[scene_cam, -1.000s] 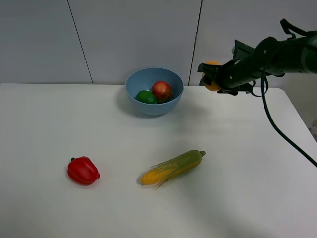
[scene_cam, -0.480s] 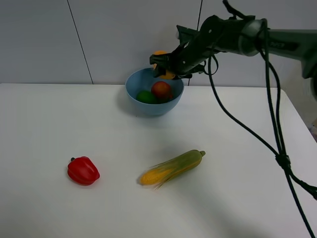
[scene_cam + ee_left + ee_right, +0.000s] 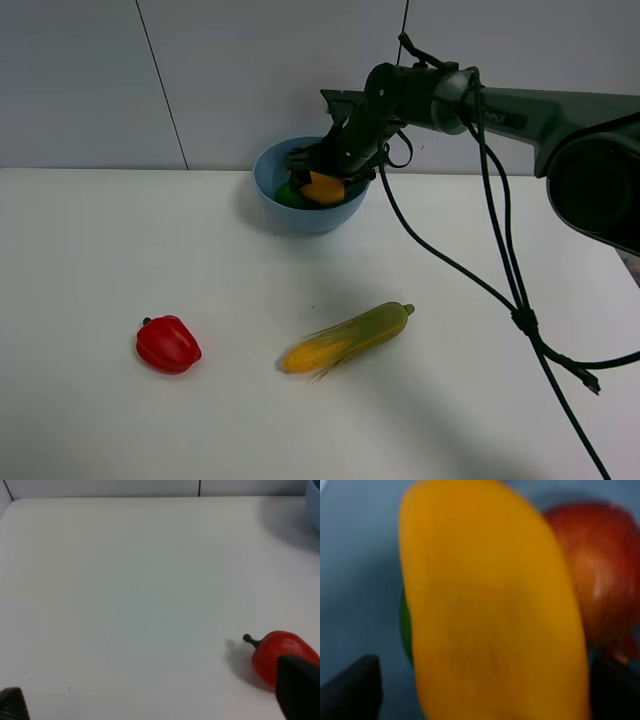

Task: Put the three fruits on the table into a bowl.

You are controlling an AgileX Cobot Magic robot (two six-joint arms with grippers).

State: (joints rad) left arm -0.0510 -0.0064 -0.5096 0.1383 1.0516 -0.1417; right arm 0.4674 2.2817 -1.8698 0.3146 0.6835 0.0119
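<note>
Mango (image 3: 325, 187), being let go by the right gripper (image 3: 322, 178), goes into the far bowl (image 3: 300, 215); released crooked, it may glance off the pomegranate (image 3: 600, 575) and roll out.

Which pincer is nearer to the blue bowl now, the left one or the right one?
Right. The right pincer is at the bowl, with the mango over its inside. The left pincer is far off, near the bell pepper.
</note>
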